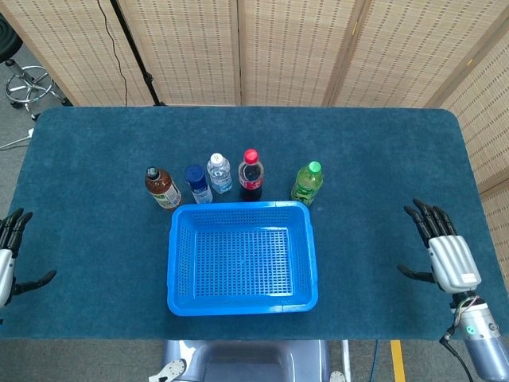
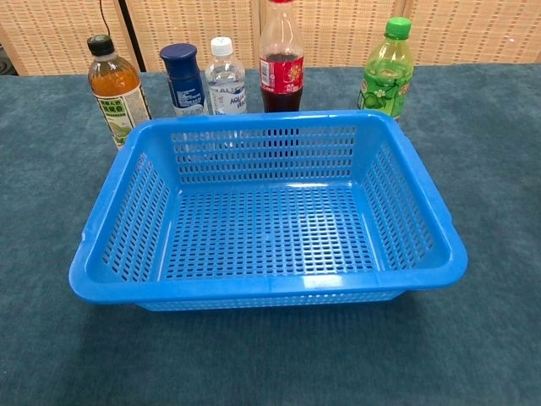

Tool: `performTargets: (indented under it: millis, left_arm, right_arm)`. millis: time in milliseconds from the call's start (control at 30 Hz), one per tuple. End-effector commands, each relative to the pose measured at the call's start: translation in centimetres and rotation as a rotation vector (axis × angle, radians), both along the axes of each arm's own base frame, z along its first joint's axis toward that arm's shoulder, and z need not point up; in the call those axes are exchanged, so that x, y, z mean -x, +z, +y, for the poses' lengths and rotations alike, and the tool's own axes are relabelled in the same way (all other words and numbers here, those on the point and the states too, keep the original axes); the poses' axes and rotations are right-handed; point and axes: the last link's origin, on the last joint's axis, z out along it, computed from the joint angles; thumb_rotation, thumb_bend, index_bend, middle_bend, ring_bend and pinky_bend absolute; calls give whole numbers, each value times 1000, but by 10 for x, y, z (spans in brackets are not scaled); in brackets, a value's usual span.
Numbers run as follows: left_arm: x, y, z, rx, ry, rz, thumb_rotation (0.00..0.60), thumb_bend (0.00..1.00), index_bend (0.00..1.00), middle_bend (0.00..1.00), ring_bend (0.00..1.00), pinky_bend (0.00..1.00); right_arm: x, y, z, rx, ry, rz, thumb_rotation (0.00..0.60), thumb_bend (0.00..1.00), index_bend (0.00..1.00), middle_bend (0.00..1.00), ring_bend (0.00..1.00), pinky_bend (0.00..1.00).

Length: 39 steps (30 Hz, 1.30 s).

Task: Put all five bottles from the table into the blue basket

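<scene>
An empty blue basket (image 1: 183, 302) (image 2: 427, 216) sits at the table's near middle. Behind it stand several bottles in a row: a brown tea bottle (image 1: 161, 188) (image 2: 117, 89), a blue-capped bottle (image 1: 197, 183) (image 2: 184, 79), a clear water bottle (image 1: 219, 173) (image 2: 226, 78), a red-capped cola bottle (image 1: 250, 175) (image 2: 281, 59) and a green bottle (image 1: 306, 183) (image 2: 386, 70). My left hand (image 1: 8, 259) hangs open at the far left edge. My right hand (image 1: 442, 251) is open at the far right, fingers spread. Neither hand touches anything, and the chest view shows neither.
The dark blue cloth table (image 1: 358, 159) has bare room on both sides of the basket. Woven screens (image 1: 278, 48) stand behind the table, and a stool (image 1: 28, 83) sits at the back left on the floor.
</scene>
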Motion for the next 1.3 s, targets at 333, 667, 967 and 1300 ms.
performTargets:
  millis: [333, 667, 967, 1300]
  left_arm:
    - [-5, 8, 12, -8, 16, -18, 600, 70, 0, 0, 0, 0]
    - [-3, 8, 17, -9, 29, -11, 600, 70, 0, 0, 0, 0]
    - [-2, 5, 24, 1, 45, -2, 600, 70, 0, 0, 0, 0]
    - [-1, 4, 29, 5, 55, -6, 600, 70, 0, 0, 0, 0]
  right_arm:
    - [-2, -5, -108, -152, -53, -290, 600, 0, 0, 0, 0, 0]
    - [-28, -43, -158, -296, -90, -460, 600, 0, 0, 0, 0, 0]
    - [-58, -77, -175, -398, -87, -533, 600, 0, 0, 0, 0, 0]
    - [-93, -113, -196, -438, -70, -532, 600, 0, 0, 0, 0, 0]
